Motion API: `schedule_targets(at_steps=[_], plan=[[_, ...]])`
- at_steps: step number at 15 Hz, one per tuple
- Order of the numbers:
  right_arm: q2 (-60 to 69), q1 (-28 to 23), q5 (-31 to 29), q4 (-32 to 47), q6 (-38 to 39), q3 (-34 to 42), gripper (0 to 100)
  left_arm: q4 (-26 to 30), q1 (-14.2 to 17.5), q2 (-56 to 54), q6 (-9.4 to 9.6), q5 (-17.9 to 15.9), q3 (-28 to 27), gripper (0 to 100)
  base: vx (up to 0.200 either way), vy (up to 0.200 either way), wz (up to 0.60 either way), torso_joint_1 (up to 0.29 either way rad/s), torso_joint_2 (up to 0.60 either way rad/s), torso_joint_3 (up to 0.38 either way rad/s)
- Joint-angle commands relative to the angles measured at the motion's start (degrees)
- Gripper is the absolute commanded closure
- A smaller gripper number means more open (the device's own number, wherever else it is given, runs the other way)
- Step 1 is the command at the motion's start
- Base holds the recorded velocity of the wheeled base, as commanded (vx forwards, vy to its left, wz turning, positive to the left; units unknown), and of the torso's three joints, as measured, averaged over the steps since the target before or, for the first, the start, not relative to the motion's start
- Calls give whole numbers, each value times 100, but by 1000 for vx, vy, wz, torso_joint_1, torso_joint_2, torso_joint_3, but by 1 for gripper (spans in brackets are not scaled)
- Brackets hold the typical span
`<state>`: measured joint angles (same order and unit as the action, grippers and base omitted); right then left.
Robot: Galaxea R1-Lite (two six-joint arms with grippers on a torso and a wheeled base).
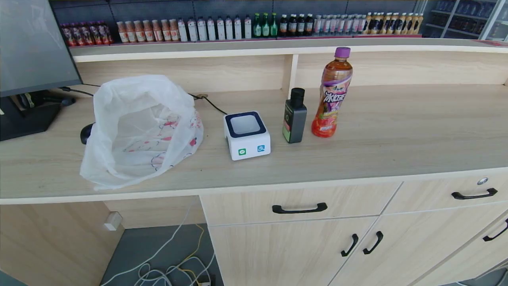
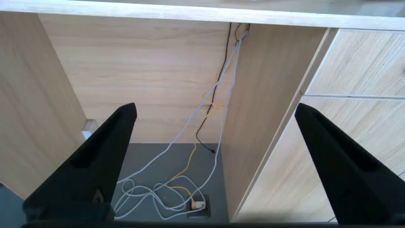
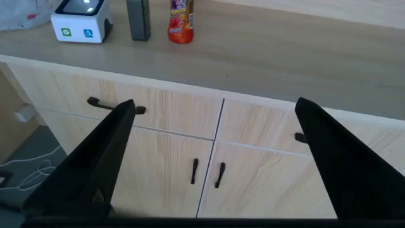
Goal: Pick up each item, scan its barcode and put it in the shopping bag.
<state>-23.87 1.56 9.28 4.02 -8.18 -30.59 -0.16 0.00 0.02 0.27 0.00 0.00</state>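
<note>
A tall orange drink bottle point(image 1: 332, 94) with a purple cap stands on the wooden counter point(image 1: 397, 135), and a small dark bottle point(image 1: 295, 116) with a black cap stands just left of it. The white box-shaped barcode scanner point(image 1: 247, 135) sits further left, and the open white plastic shopping bag point(image 1: 139, 131) lies at the counter's left. My left gripper point(image 2: 212, 171) hangs open below the counter, facing the recess with cables. My right gripper point(image 3: 212, 168) is open in front of the cabinet doors, above counter level; past it are the orange bottle point(image 3: 180, 22), dark bottle point(image 3: 138, 20) and scanner point(image 3: 81, 19).
A monitor point(image 1: 33, 43) and black stand sit at the counter's far left, with a cable point(image 1: 208, 101) running behind the bag. A raised back shelf point(image 1: 278, 49) borders the counter, with rows of bottles behind. Drawers and doors with black handles point(image 1: 299, 208) are below; loose cables point(image 2: 183, 183) lie on the floor.
</note>
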Motion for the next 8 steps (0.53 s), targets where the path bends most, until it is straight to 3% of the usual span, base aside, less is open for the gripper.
schedule_targets(at_steps=[1, 7, 8], plan=[[-610, 231, 4, -77, -26, -308, 0, -2, 0, -2, 0, 0, 0, 0, 0, 0, 0, 0, 0, 0], [-1225, 503, 83, -147, -237, -800, 0, -2, 0, -2, 0, 0, 0, 0, 0, 0, 0, 0, 0, 0], [-1612, 855, 83, -279, -245, -976, 0, -2, 0, -2, 0, 0, 0, 0, 0, 0, 0, 0, 0, 0]])
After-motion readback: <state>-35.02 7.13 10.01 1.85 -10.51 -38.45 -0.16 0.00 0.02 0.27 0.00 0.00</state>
